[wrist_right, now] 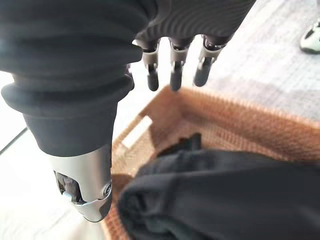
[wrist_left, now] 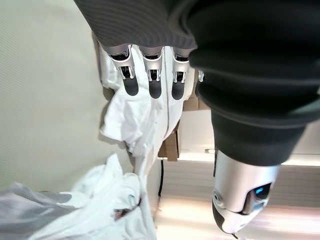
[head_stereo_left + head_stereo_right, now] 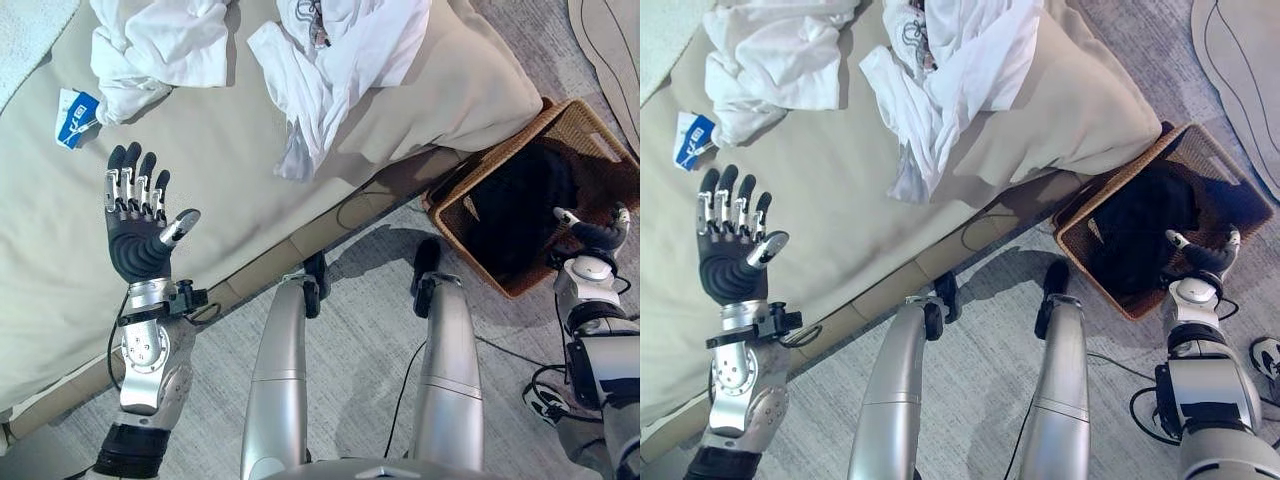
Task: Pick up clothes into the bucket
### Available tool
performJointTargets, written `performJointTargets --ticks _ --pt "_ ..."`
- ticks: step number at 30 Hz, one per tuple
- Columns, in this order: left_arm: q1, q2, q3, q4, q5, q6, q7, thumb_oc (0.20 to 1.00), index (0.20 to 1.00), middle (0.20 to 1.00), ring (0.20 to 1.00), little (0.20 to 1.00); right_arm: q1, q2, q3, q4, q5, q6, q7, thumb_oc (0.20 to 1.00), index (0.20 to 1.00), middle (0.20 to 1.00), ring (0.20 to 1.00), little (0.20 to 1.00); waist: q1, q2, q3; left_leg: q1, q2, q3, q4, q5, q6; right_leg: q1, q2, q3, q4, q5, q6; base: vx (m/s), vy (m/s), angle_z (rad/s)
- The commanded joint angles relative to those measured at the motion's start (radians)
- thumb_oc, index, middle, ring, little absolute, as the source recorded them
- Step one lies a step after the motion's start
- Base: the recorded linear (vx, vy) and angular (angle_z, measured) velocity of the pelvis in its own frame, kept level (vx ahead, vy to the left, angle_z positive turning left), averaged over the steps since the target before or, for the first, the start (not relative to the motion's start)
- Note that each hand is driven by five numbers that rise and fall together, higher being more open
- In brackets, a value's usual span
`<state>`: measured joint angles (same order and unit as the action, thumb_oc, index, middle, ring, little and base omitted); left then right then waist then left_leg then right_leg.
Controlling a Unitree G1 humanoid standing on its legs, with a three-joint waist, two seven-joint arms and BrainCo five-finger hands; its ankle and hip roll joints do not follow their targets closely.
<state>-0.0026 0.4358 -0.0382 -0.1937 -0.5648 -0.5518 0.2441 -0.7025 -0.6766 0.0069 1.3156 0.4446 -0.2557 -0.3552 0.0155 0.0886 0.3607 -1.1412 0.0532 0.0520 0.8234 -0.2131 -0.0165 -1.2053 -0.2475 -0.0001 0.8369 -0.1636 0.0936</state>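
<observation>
Left eye view: white clothes lie on the bed, and dark cloth is in the wicker basket on the floor to the right.

Two heaps of white clothes, one [image 3: 160, 50] at the far left and a larger one [image 3: 340, 60] just right of it, run past the far edge of the picture, so their full extent is cut off. The left hand [image 3: 135, 225] hovers over the beige bed [image 3: 230, 180], fingers straight and spread, holding nothing, well short of the clothes. A small blue-and-white packet [image 3: 75, 118] lies beside the left heap. The right hand [image 3: 1202, 255] hangs above the near rim of the basket [image 3: 590, 130], fingers loosely extended and empty. A dark garment [image 1: 225, 195] fills the basket and hides its floor.
</observation>
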Motion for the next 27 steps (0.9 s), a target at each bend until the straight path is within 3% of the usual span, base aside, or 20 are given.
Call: performJointTargets --ticks 1,5,6,7,9,16,20,27 --pt "0.011 -0.016 0.031 0.023 -0.015 -0.026 -0.028 1.0 1.0 1.0 1.0 1.0 0.06 -0.03 -0.002 0.037 0.041 -0.015 0.02 1.0 1.0 1.0 1.0 1.0 -0.01 -0.019 -0.078 0.059 0.026 -0.042 -0.186 0.096 -0.033 0.116 -0.019 -0.038 -0.183 0.083 0.046 0.0 0.0 0.0" --pt "-0.011 -0.008 0.025 0.08 0.02 -0.006 -0.034 1.0 1.0 1.0 1.0 1.0 0.108 -0.039 -0.01 -0.008 0.019 -0.02 0.024 1.0 1.0 1.0 1.0 1.0 -0.022 -0.032 -0.071 0.154 0.022 -0.045 -0.285 0.131 -0.043 0.215 -0.025 -0.055 -0.292 0.124 0.066 0.0 0.001 0.01" --pt "-0.014 -0.004 0.027 0.086 0.04 -0.001 -0.03 1.0 1.0 1.0 1.0 1.0 0.119 -0.033 -0.008 -0.025 0.009 -0.024 0.02 1.0 1.0 1.0 1.0 1.0 -0.024 -0.035 -0.07 0.177 0.021 -0.044 -0.311 0.138 -0.046 0.243 -0.026 -0.061 -0.322 0.134 0.07 -0.05 0.037 0.04" --pt "-0.034 0.003 0.035 0.113 0.097 0.004 -0.003 1.0 1.0 1.0 1.0 1.0 0.159 -0.004 -0.026 -0.105 0.012 -0.046 0.006 1.0 1.0 1.0 1.0 1.0 -0.039 -0.044 -0.065 0.204 0.02 -0.035 -0.353 0.18 -0.042 0.278 -0.033 -0.07 -0.382 0.185 0.071 -0.05 0.037 0.03" --pt "-0.048 0.007 0.036 0.135 0.128 0.005 0.013 1.0 1.0 1.0 1.0 1.0 0.189 0.016 -0.04 -0.166 0.01 -0.058 -0.003 1.0 1.0 1.0 1.0 1.0 -0.044 -0.047 -0.062 0.225 0.02 -0.035 -0.373 0.187 -0.043 0.301 -0.033 -0.075 -0.406 0.197 0.074 -0.02 0.024 0.02" --pt "-0.211 0.091 0.055 0.274 0.485 0.054 0.198 1.0 1.0 1.0 1.0 1.0 0.414 0.191 -0.086 -0.605 -0.029 -0.161 0.014 1.0 1.0 1.0 1.0 1.0 -0.085 -0.056 -0.059 0.298 0.014 -0.04 -0.42 0.198 -0.048 0.394 -0.048 -0.091 -0.473 0.214 0.086 0.05 0.044 -0.02" --pt "-0.364 0.189 0.061 0.43 0.72 0.167 0.331 1.0 1.0 1.0 1.0 1.0 0.484 0.254 -0.033 -0.771 -0.044 -0.173 0.08 1.0 1.0 1.0 1.0 1.0 -0.112 -0.069 -0.059 0.28 0.017 -0.036 -0.387 0.187 -0.047 0.387 -0.05 -0.085 -0.474 0.219 0.088 0.01 0.041 0.0" --pt "-0.489 0.31 0.055 0.575 0.885 0.262 0.388 1.0 1.0 1.0 1.0 1.0 0.515 0.261 0.055 -0.906 -0.086 -0.167 0.142 1.0 1.0 1.0 1.0 1.0 -0.134 -0.086 -0.049 0.229 0.029 -0.029 -0.344 0.177 -0.049 0.349 -0.046 -0.067 -0.473 0.225 0.089 -0.01 0.035 -0.07"
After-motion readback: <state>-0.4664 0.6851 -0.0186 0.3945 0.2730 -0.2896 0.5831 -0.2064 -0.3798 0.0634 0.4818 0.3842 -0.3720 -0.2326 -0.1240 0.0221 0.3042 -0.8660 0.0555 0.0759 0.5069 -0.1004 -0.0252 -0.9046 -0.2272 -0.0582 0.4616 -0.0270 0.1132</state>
